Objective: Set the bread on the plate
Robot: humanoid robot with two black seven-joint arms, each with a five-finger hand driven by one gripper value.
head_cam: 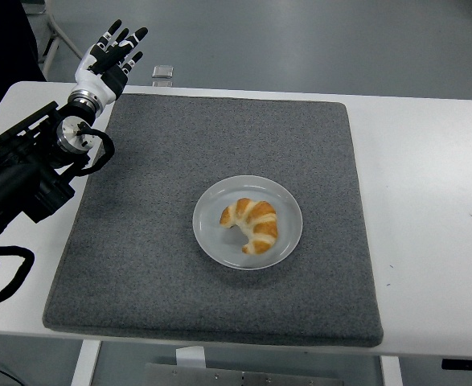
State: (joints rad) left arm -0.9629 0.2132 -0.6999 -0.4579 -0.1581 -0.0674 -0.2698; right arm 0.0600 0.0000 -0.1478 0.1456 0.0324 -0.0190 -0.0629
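Note:
A golden croissant lies on a round white plate near the middle of a grey mat. My left hand is up at the mat's far left corner, well away from the plate. Its fingers are spread and hold nothing. The black left arm comes in from the left edge. My right arm is out of view.
The white table shows bare to the right of the mat. A small clear object sits at the table's far edge, just right of my left hand.

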